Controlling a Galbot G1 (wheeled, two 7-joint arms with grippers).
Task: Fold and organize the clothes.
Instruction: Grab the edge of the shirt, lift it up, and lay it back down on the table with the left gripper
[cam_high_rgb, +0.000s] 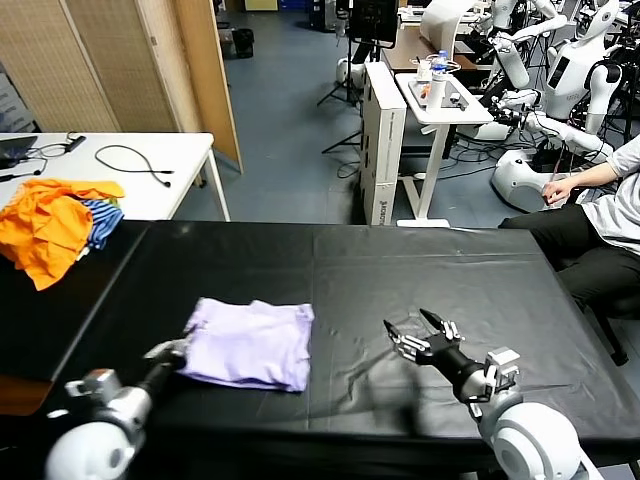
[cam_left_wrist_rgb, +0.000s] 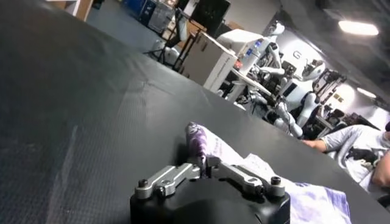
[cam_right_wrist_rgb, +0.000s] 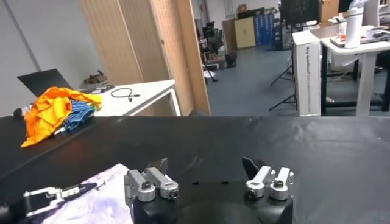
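Observation:
The pale lilac T-shirt (cam_high_rgb: 250, 343) lies folded into a rough rectangle on the black table (cam_high_rgb: 400, 265), front left of centre. My left gripper (cam_high_rgb: 172, 352) is at the shirt's left edge. In the left wrist view its fingers (cam_left_wrist_rgb: 202, 163) are closed together, with a purple-printed fold of the shirt (cam_left_wrist_rgb: 198, 141) pinched at their tips. My right gripper (cam_high_rgb: 415, 330) is open and empty, low over the bare table to the right of the shirt. In the right wrist view (cam_right_wrist_rgb: 206, 167) its jaws stand wide apart, and the shirt (cam_right_wrist_rgb: 97, 201) shows to one side.
A pile of orange and blue-striped garments (cam_high_rgb: 55, 222) lies at the table's far left corner. A white side table (cam_high_rgb: 150, 160) with a cable stands behind it. A seated person (cam_high_rgb: 600, 220) is at the far right, with a white cart (cam_high_rgb: 440, 100) beyond.

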